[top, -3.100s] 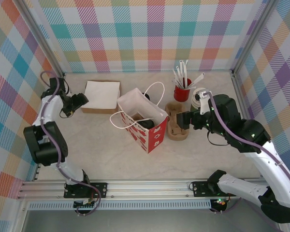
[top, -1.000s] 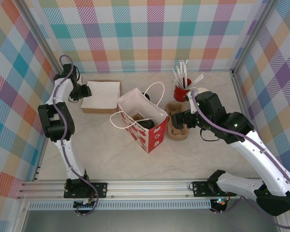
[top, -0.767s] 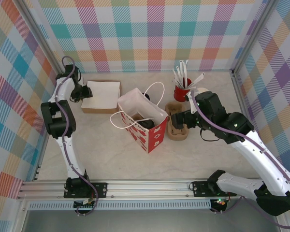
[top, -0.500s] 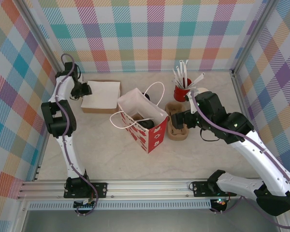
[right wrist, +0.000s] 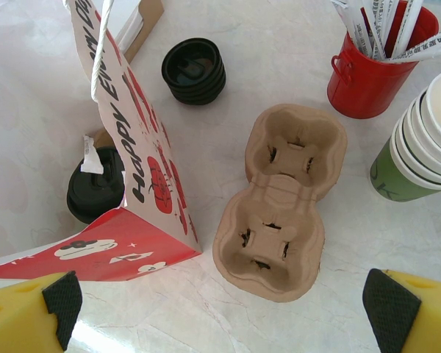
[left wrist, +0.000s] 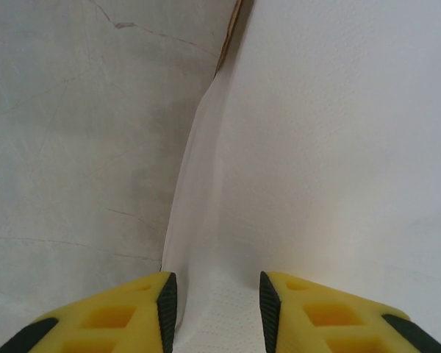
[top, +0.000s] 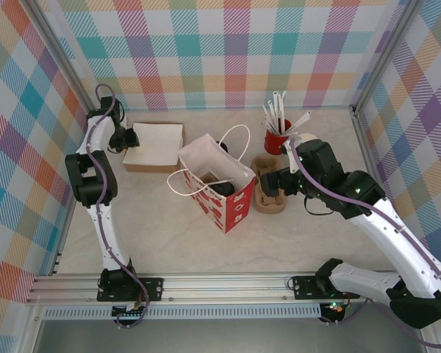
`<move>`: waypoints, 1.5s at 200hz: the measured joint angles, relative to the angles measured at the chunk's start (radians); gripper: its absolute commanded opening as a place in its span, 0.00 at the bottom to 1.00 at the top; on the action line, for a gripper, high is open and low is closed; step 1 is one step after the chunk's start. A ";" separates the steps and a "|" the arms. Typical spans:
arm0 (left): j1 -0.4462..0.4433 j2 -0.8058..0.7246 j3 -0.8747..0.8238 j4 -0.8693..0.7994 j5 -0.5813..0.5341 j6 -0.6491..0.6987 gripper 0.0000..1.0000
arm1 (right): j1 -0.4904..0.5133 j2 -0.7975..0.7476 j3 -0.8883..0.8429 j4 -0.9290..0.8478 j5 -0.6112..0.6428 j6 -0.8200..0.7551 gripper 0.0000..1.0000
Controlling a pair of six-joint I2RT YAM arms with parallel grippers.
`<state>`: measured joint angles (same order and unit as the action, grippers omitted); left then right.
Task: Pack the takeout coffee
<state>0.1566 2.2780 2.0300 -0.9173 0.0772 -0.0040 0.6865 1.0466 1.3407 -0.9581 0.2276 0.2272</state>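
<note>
The takeout coffee (top: 222, 187) stands inside the red-and-white paper bag (top: 228, 204); only its black lid (right wrist: 95, 193) shows past the bag's wall (right wrist: 132, 158). My right gripper (top: 275, 184) hangs open over the table just right of the bag, its jaws wide apart above the brown cup carrier (right wrist: 279, 198), holding nothing (right wrist: 224, 298). My left gripper (top: 129, 137) is at the back left, low over the left edge of a white napkin stack (top: 156, 143). Its yellow jaws (left wrist: 214, 294) stand a narrow gap apart with the top napkin (left wrist: 316, 147) between the pads.
A stack of spare black lids (right wrist: 194, 70) sits behind the bag. A red cup of straws (right wrist: 367, 73) and stacked lidless cups (right wrist: 419, 147) stand at the back right. The napkins lie in a shallow cardboard box (top: 143, 168). Bag handles (top: 239, 140) arch upward.
The left gripper has moved across and down onto the napkin stack's edge and its jaws have narrowed. The right arm moved in over the carrier three seconds ago and has come down a little since.
</note>
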 measured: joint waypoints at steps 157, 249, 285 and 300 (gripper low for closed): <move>-0.009 -0.030 0.000 -0.005 0.008 0.001 0.00 | -0.006 -0.006 -0.005 0.000 0.000 0.000 1.00; -0.010 -0.510 -0.018 0.048 0.269 -0.061 0.00 | -0.006 -0.041 -0.004 0.107 -0.106 -0.106 1.00; -0.010 -0.555 0.010 0.050 0.429 -0.087 0.00 | -0.006 0.027 0.054 0.145 -0.217 -0.224 1.00; -0.010 -0.561 0.024 0.047 0.500 -0.092 0.00 | -0.006 0.063 0.092 0.168 -0.261 -0.294 1.00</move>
<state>0.1463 1.7168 2.0537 -0.8700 0.5777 -0.0963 0.6800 1.1091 1.4326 -0.7898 -0.0338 -0.0666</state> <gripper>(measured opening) 0.040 0.998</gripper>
